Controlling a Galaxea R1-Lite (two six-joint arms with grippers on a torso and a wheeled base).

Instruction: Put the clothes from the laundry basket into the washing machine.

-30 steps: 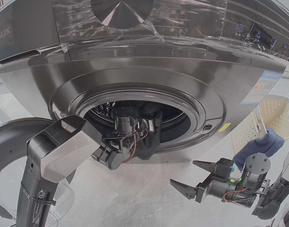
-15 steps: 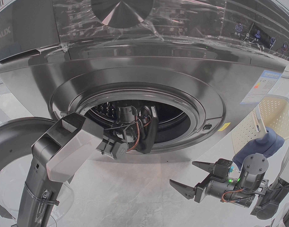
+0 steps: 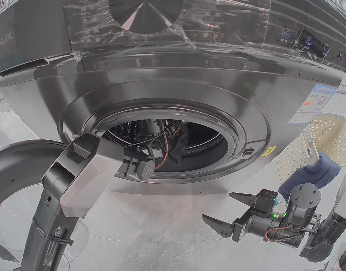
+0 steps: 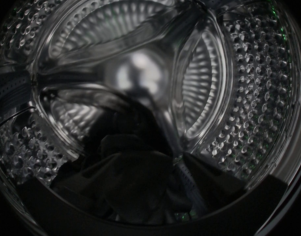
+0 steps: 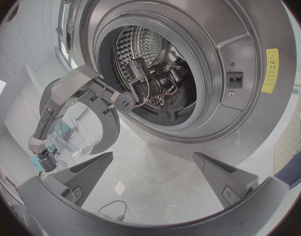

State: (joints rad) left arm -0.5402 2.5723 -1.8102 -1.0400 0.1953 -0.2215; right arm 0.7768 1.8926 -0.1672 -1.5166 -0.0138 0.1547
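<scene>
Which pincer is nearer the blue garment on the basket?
Right. The right pincer is open, just left of the blue garment; the left pincer is inside the washing machine drum.

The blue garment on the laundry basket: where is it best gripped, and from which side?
Probably the bunched fold of the blue garment draped over the rim of the laundry basket, approached from the open right gripper's side: it hangs outward, free.

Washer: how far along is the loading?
Done: dark cloth is inside the drum, low at the front. In hand: the left arm is in the door opening beside that cloth; whether it is released, I cannot tell. Left: a blue garment hangs over the basket rim, and the right gripper hovers over the floor, jaws open and empty.
</scene>
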